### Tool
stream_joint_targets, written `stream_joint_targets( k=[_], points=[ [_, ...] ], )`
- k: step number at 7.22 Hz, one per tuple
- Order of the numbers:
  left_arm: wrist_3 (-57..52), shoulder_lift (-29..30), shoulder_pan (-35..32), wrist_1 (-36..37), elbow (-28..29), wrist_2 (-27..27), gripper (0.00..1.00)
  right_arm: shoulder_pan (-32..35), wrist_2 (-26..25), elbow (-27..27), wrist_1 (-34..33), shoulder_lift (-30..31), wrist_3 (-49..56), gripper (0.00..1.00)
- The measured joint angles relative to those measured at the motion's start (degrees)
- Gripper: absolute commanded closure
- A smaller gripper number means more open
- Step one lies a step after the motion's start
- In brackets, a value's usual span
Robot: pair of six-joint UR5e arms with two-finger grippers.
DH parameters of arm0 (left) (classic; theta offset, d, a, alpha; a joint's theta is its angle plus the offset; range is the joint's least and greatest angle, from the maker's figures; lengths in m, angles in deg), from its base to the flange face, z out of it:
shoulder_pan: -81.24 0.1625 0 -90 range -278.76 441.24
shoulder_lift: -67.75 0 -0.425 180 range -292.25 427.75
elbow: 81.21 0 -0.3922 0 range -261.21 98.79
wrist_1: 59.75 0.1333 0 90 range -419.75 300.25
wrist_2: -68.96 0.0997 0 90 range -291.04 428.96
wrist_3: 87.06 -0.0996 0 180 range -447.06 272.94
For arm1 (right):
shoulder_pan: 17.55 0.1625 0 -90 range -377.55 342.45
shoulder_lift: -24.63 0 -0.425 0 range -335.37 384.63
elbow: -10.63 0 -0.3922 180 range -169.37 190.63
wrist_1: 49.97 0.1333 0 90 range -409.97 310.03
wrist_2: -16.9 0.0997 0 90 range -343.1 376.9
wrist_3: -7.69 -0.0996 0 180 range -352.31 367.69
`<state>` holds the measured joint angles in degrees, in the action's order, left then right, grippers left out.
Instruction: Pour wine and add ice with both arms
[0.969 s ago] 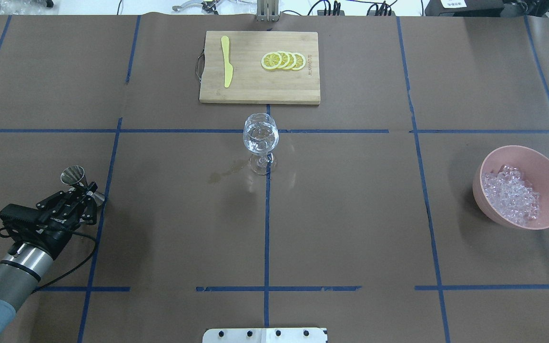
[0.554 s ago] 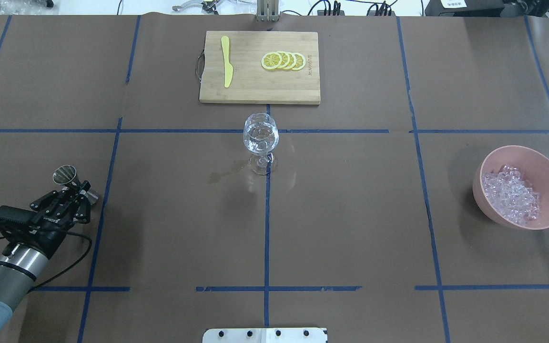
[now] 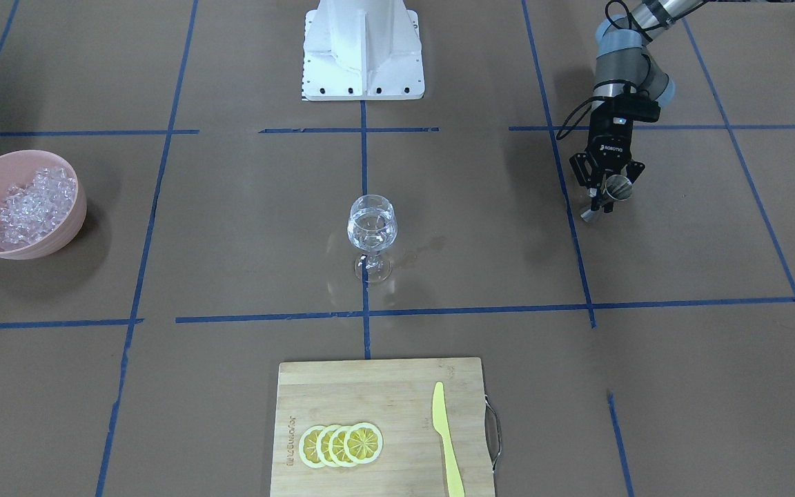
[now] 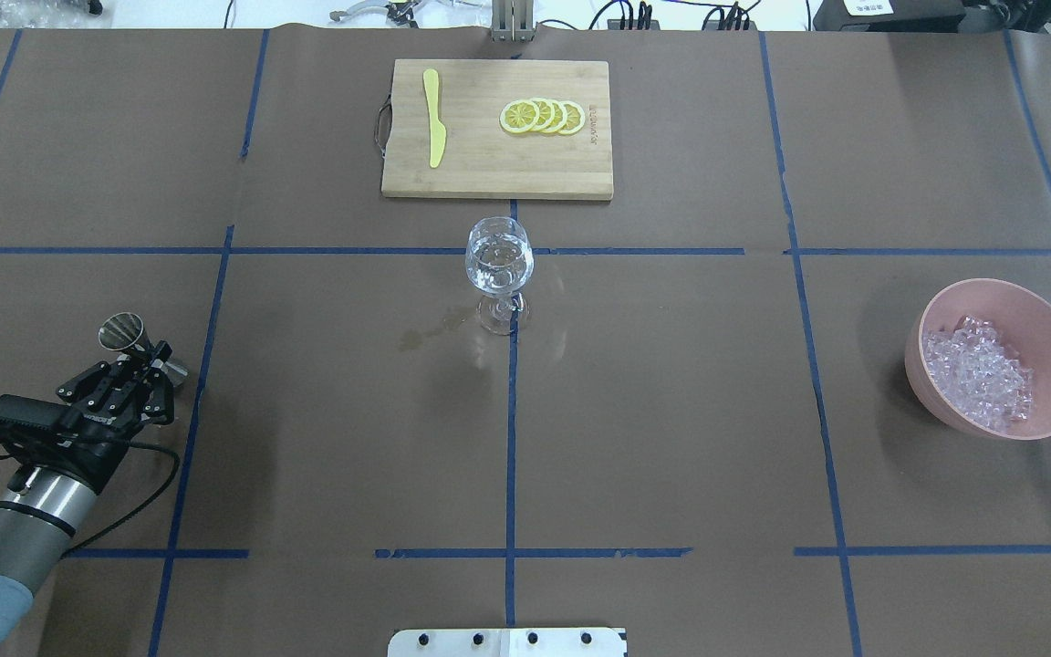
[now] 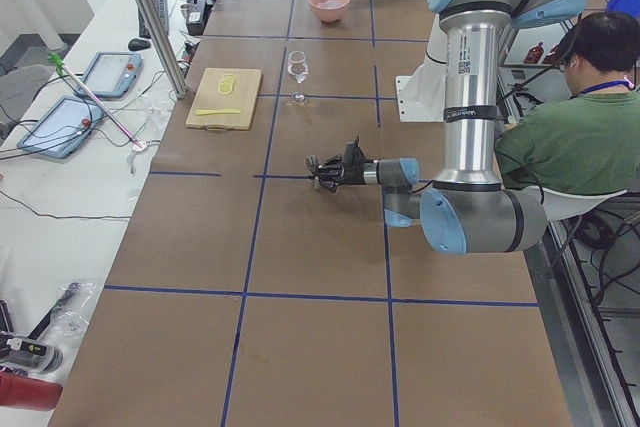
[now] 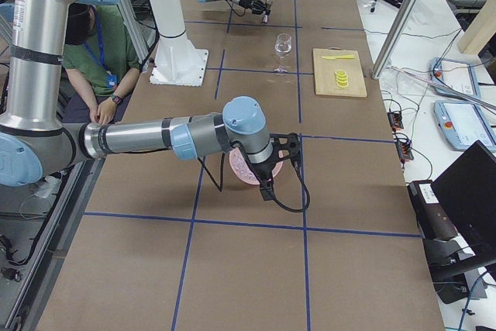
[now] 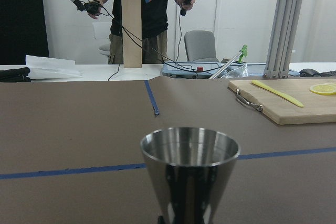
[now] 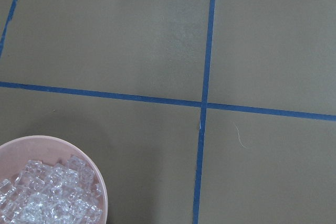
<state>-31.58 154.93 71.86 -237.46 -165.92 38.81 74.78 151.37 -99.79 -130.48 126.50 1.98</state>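
There, glassy ice (image 4: 980, 374); mirror-smooth conical jigger (image 7: 189, 166)

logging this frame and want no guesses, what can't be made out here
- Right tool: only in the exterior right view, small, behind its own wrist; open or shut unclear.
- Jigger: left wrist view shows wall and rim, not the bottom inside; the frame's lower edge cuts off the left tool.
- Wine: colourless in the wine glass; level too faint.
- Pink bowl: cut off by the right wrist view's lower left corner.
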Motion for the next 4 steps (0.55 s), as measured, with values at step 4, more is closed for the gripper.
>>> stream_joint_targets(
  k=[4],
  points=[
    [-0.2,1.4,0.1,0.2,1.5,0.1,1.00,0.1,0.0,0.0,0.0,0.1,0.0,0.00]
  ],
)
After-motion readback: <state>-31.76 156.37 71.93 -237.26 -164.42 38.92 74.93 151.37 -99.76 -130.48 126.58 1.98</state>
